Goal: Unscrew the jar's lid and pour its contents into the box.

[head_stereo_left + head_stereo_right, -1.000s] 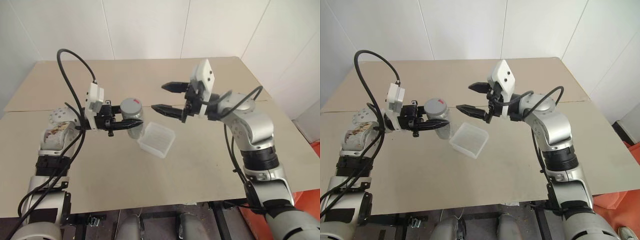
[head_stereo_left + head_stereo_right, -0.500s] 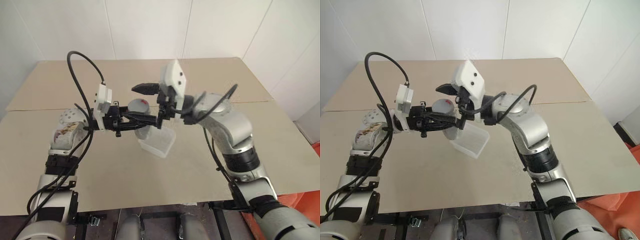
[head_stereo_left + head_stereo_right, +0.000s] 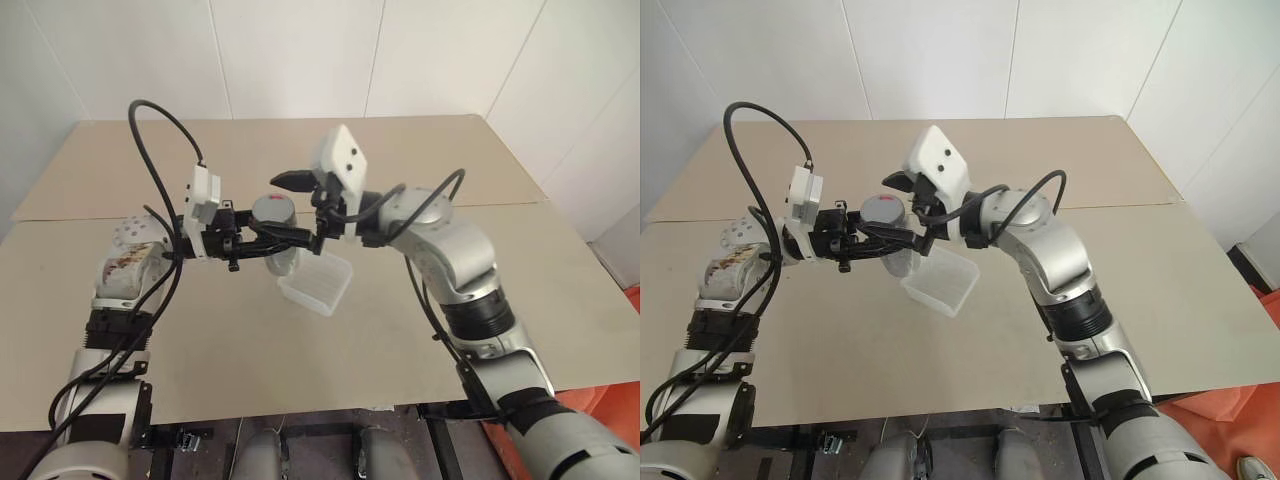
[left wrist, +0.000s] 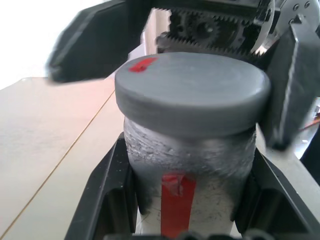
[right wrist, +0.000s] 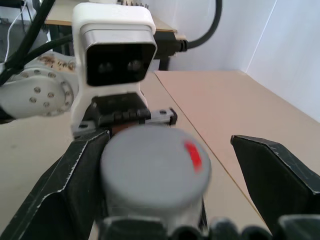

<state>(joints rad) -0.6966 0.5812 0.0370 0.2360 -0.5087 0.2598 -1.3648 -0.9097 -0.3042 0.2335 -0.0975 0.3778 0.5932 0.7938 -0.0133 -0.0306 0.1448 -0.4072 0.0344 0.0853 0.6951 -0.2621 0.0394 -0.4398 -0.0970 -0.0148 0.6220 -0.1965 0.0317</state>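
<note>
The jar is held upright in the air above the surface, close to the box, and your left pincer is clamped tight on its silvery body below the cap; the body looks stiff and smooth, so judge it slippery and likely to spin in the jaws if you twist hard. The lid is still screwed on, a flat grey disc with a red mark near its edge; it is wide and shallow, so take it by the rim from opposite sides, not from above. Your right pincer stands spread wide around the lid, one finger close beside its rim and the other well clear, gripping nothing yet; centre it before you close. The jar seems light, its fill hidden behind the cloudy wall; the box is thin translucent plastic and probably slides at a nudge, so pour gently.
</note>
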